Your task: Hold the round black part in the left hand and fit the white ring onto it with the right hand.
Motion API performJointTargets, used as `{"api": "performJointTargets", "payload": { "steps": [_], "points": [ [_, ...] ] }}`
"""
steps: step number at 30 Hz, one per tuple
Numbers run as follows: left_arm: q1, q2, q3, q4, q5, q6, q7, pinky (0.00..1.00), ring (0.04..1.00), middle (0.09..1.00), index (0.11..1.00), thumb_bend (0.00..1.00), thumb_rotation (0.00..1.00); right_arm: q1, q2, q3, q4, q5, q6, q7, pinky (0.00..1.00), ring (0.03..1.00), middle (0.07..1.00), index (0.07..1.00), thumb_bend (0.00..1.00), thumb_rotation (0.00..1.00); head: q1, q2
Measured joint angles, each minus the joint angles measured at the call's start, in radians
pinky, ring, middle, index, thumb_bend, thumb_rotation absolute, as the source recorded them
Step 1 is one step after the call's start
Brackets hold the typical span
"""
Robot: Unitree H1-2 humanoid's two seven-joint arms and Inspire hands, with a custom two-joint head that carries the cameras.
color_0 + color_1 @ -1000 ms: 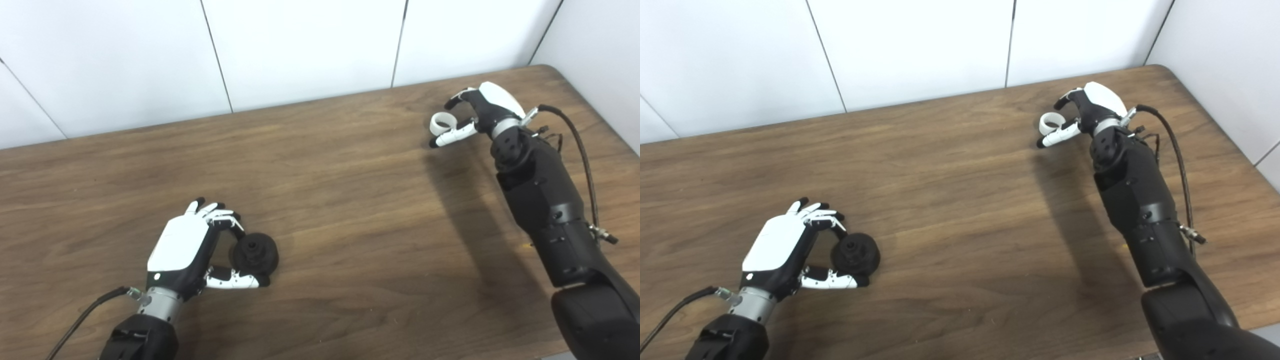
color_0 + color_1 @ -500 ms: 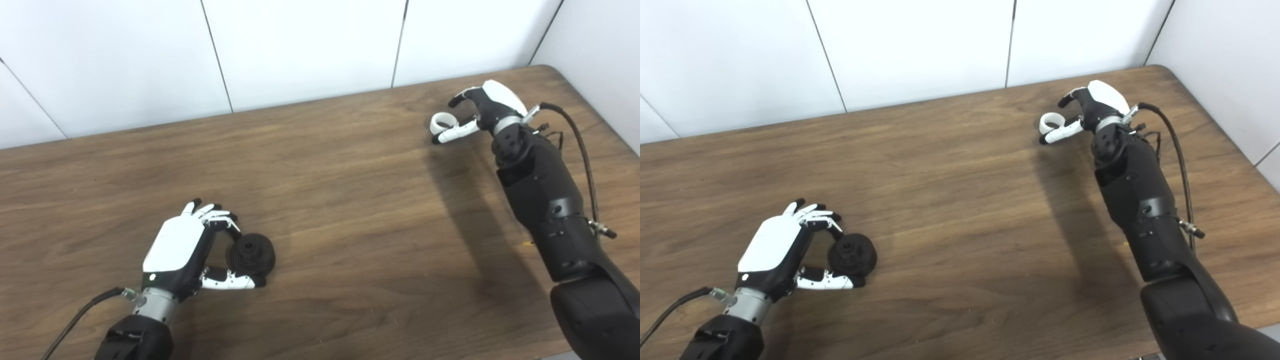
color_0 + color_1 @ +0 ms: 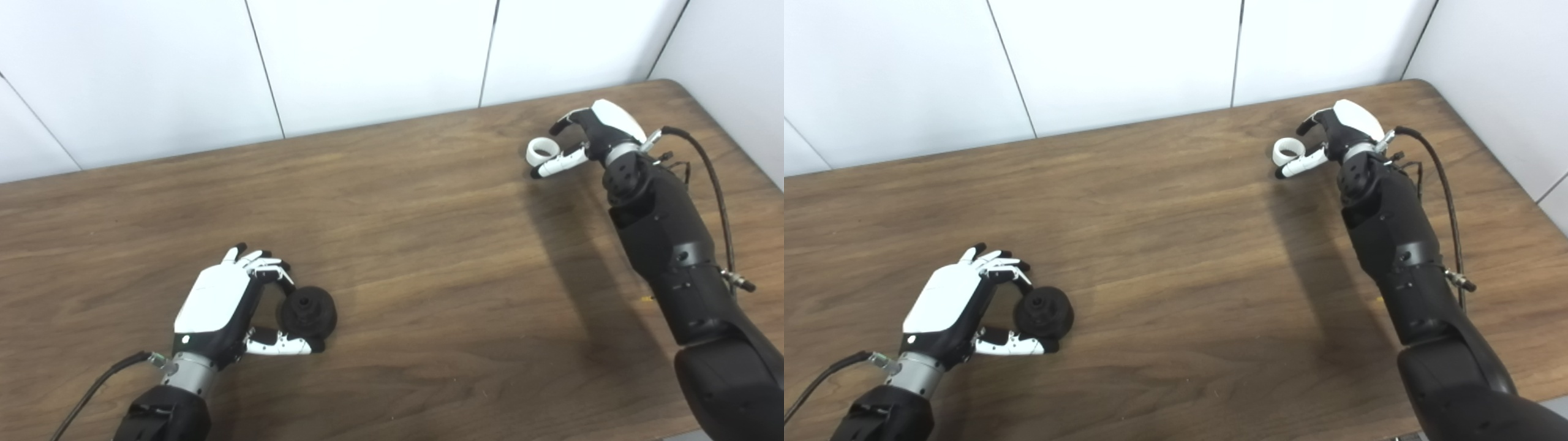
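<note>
A brown wood-grain worktop (image 3: 416,233) fills most of both views, its far right corner rounded. Long dark shadows lie across it on the right side. Behind it stands a white panelled wall (image 3: 367,55), cut by thin dark seams that run slightly aslant, and a second white wall (image 3: 1507,79) closes the right side. A tiny yellowish speck (image 3: 644,299), perhaps a crumb, lies near the right edge.

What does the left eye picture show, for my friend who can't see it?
Two robot hands are reaching for two parts far apart on a brown wooden table. The left robot hand, near the front, curls around a round black part. The right robot hand, near the far right corner, has its fingers beside a small white ring.
</note>
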Motion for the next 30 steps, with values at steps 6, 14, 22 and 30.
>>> {"api": "performJointTargets", "payload": {
  "steps": [6, 14, 22, 30],
  "points": [
    [-0.002, 0.000, 0.001, 0.000, 0.000, 0.000, -0.006, 1.00, 0.888, 0.771, 0.485, 0.52, 0.05, 0.000, 0.002, 0.014, 0.000, -0.002, 0.000, -0.006, 0.96, 0.982, 0.917, 0.696, 0.79, 0.24, -0.002, 0.000],
    [-0.002, 0.000, 0.003, 0.000, 0.000, -0.005, -0.010, 1.00, 0.886, 0.772, 0.485, 0.52, 0.05, 0.000, 0.009, 0.016, 0.000, -0.001, 0.000, -0.015, 0.98, 0.987, 0.923, 0.692, 0.78, 0.24, 0.000, 0.002],
    [-0.002, 0.000, 0.005, 0.000, 0.001, -0.007, -0.013, 1.00, 0.891, 0.776, 0.485, 0.52, 0.05, 0.000, 0.015, 0.016, 0.000, -0.002, 0.000, -0.015, 0.98, 0.985, 0.917, 0.682, 0.75, 0.23, 0.002, 0.003],
    [-0.002, 0.000, 0.006, 0.000, 0.005, -0.008, -0.015, 1.00, 0.890, 0.774, 0.485, 0.52, 0.05, 0.000, 0.012, 0.020, -0.001, -0.002, 0.000, -0.015, 0.98, 0.980, 0.908, 0.676, 0.74, 0.21, 0.003, 0.005]
  ]
}}
